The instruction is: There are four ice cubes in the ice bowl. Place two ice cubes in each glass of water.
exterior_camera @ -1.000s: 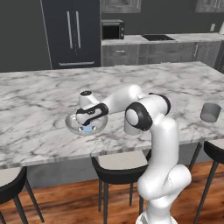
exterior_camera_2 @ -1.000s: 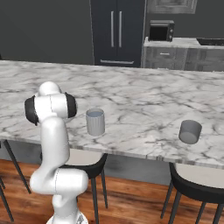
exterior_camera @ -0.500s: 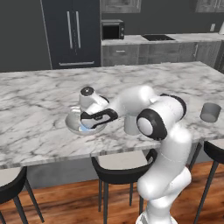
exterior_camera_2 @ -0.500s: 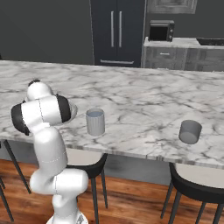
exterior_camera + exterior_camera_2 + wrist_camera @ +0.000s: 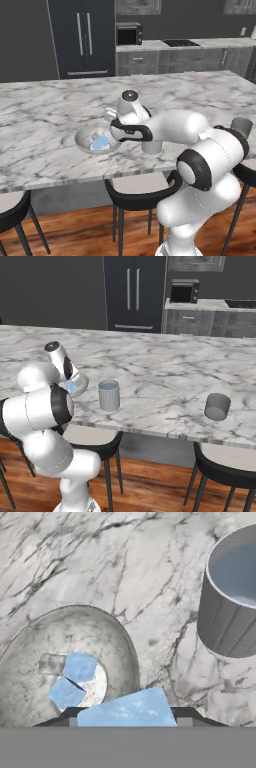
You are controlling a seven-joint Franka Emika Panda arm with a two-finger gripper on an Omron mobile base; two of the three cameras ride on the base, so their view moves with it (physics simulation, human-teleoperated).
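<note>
The jaws [image 5: 125, 724] hold one ice cube [image 5: 127, 709], low in the hand view. Just behind, left of middle, the ice bowl [image 5: 122, 647] keeps two blue cubes [image 5: 72, 682], maybe a pale third. The near glass of water [image 5: 232, 597], upper right, looks empty of ice. The far glass [image 5: 217, 406] sits on the counter [image 5: 165, 366], right of middle. Nearly everything is left.

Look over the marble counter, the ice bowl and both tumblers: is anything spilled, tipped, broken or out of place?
Nothing stands out. The ice bowl sits level on the counter with ice cubes inside, and both tumblers stand upright, with no spill visible. One ice cube is up between the fingers, out of the bowl.
</note>
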